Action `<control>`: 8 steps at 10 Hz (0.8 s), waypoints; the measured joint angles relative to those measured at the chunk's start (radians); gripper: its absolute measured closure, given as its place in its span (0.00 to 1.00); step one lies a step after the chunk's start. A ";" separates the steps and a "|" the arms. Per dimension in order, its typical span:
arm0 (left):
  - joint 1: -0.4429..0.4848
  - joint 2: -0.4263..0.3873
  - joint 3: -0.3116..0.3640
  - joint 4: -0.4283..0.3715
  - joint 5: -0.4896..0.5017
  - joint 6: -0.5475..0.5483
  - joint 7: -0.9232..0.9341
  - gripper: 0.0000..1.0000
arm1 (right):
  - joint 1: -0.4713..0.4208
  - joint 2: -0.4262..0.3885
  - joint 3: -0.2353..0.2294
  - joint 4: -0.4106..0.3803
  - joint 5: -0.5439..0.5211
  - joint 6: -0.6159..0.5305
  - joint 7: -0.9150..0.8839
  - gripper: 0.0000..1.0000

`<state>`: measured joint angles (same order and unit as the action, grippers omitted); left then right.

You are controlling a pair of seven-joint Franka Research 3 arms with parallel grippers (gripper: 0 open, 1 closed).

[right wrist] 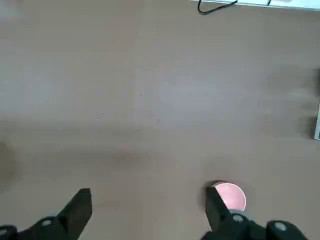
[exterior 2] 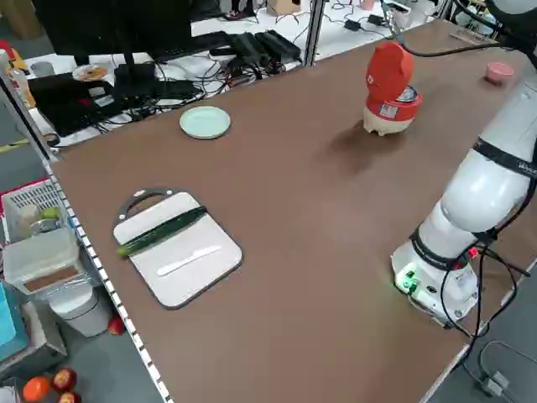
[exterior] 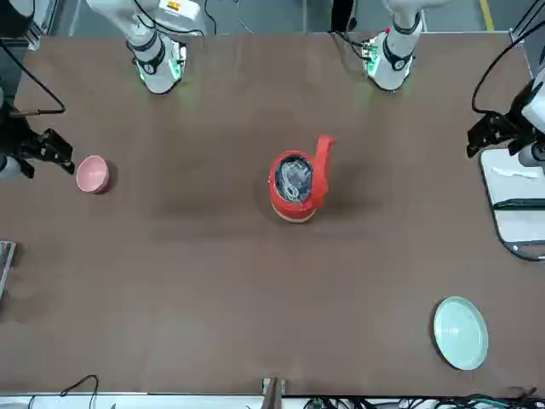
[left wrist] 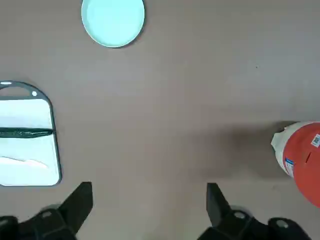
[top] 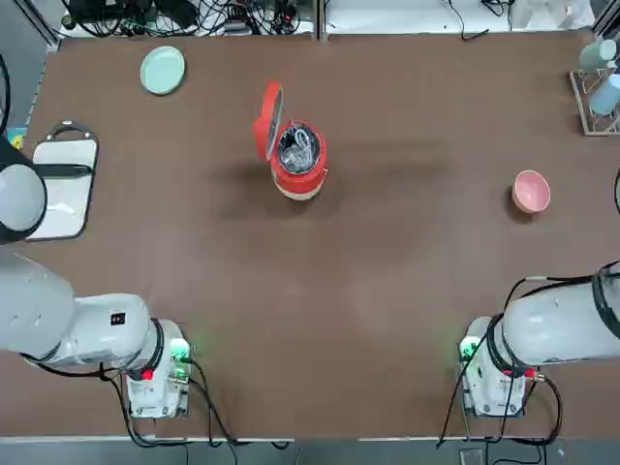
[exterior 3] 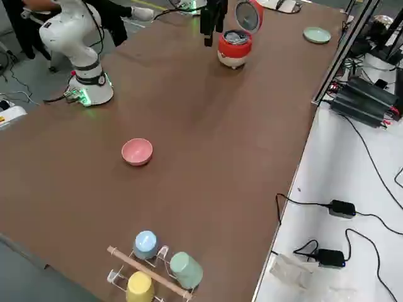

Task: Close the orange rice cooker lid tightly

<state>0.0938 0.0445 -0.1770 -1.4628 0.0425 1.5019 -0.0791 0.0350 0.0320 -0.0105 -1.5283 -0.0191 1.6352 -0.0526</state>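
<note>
- The rice cooker (top: 298, 160) is seen mid-bench, its lid (top: 267, 120) upright and untouched.
- Both tools are spread and empty: left tool (left wrist: 149, 210), right tool (right wrist: 149, 212).
- Next, the nearer left tool is likely needed behind the lid, to press it down.

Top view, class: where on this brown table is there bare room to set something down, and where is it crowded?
The widest bare patch lies between the red-orange rice cooker and both arm bases. Another lies between the cooker and the small pink bowl. More sits between the pale green plate and the cooker's raised lid. The white cutting board and cup rack crowd the edges.
</note>
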 joint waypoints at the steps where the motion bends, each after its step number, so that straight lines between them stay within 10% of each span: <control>1: 0.000 0.000 0.000 0.000 0.000 0.000 -0.001 0.00 | 0.000 0.000 0.000 0.000 0.000 0.000 0.000 0.00; 8: -0.021 0.072 -0.034 -0.009 -0.063 0.049 -0.187 0.03 | 0.005 0.001 0.002 -0.008 0.001 -0.010 -0.001 0.00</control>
<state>0.0732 0.1161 -0.2112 -1.4716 -0.0202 1.5508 -0.2664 0.0403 0.0327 -0.0082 -1.5364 -0.0176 1.6248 -0.0540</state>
